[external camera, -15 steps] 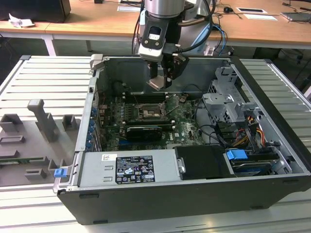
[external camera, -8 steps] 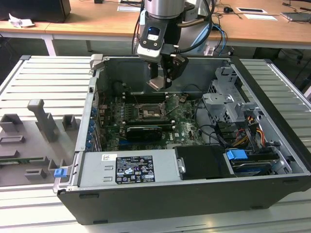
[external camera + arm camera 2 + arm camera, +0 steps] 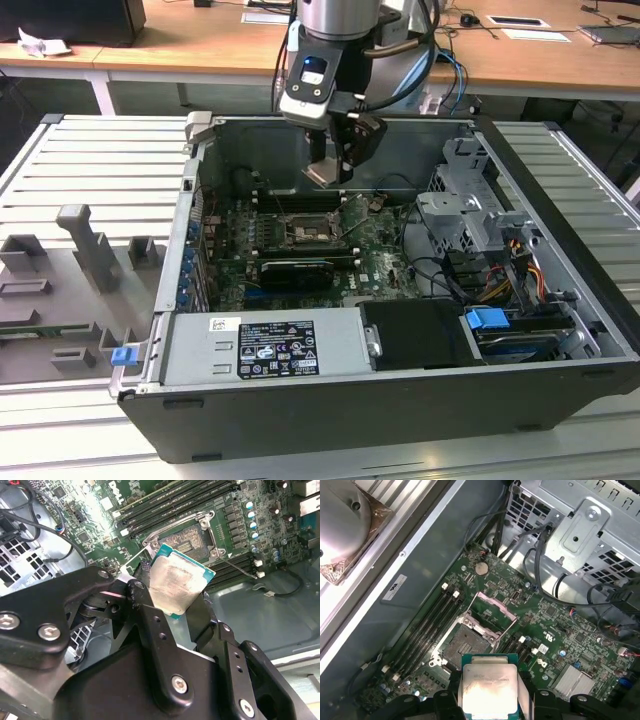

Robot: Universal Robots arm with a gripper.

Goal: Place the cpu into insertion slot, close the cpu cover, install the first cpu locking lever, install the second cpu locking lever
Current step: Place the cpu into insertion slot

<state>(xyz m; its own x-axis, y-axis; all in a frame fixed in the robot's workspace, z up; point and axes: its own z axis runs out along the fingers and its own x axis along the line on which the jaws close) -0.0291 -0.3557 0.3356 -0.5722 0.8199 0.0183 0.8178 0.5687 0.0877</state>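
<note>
- The black two-fingered end effector [image 3: 335, 165] is clenched on the small flat square cpu [image 3: 325, 172] with a dull silver metal top and green edge; in both wrist views its fingers [image 3: 142, 597] [image 3: 451, 692] press on opposite edges of the chip [image 3: 180, 585] [image 3: 490, 687]
- The cpu hangs in the air above the green motherboard [image 3: 375, 262], over the open square socket [image 3: 303, 232] [image 3: 465, 647] and not touching it; faint marks on its top cannot be read
- The thin silvery cpu cover [image 3: 497, 605], a frame plate with a central opening, stands tilted up at the socket's edge
- A thin silver wire lever [image 3: 237, 569] lies out across the black memory slots just beside the socket
- The black tower case [image 3: 300, 420] lies open on a grey ribbed metal tabletop [image 3: 80, 160]; the silver power supply box [image 3: 340, 345] carries a white printed label [image 3: 262, 350], its text too small to tell
</note>
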